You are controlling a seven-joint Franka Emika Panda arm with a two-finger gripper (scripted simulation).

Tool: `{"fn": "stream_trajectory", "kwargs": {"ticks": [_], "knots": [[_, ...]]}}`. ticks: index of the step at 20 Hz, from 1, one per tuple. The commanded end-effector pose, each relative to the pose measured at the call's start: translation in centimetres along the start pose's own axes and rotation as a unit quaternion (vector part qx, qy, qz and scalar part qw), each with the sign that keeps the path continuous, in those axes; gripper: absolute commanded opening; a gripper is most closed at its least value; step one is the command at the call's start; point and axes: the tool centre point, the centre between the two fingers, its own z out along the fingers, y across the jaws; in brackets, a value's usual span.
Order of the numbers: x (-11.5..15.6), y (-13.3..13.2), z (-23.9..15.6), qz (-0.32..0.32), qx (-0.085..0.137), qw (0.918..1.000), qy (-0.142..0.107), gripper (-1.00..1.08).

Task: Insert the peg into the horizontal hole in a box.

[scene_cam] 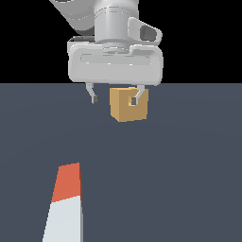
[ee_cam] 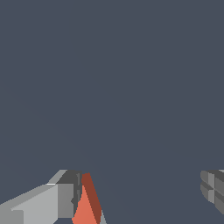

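Observation:
The peg [scene_cam: 65, 208] lies on the dark floor in the near foreground of the exterior view, its red-orange end [scene_cam: 68, 182] pointing away and the white rest running off the frame. The tan box [scene_cam: 124, 109] sits farther back. My gripper [scene_cam: 115, 99] hangs open in front of the box's upper part, holding nothing. Its fingertip on the exterior view's right covers most of the hole [scene_cam: 131, 98], a lighter tan square in the box's face. In the wrist view only the peg's red end [ee_cam: 86, 205] shows, just inside one finger [ee_cam: 48, 202]; the box is out of that view.
The flat dark grey floor [scene_cam: 189, 165] spreads around the peg and the box, with black background beyond its far edge. Nothing else stands on it.

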Motion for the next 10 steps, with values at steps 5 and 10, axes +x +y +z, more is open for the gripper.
{"fn": "stream_trajectory", "kwargs": {"ticks": [5, 10], "knots": [[-0.3, -0.1, 0.1, -0.003, 0.000, 1.0000, 0.000, 1.00], [-1.6, -0.7, 0.7, -0.013, -0.002, 0.9999, 0.000, 1.00]]}}
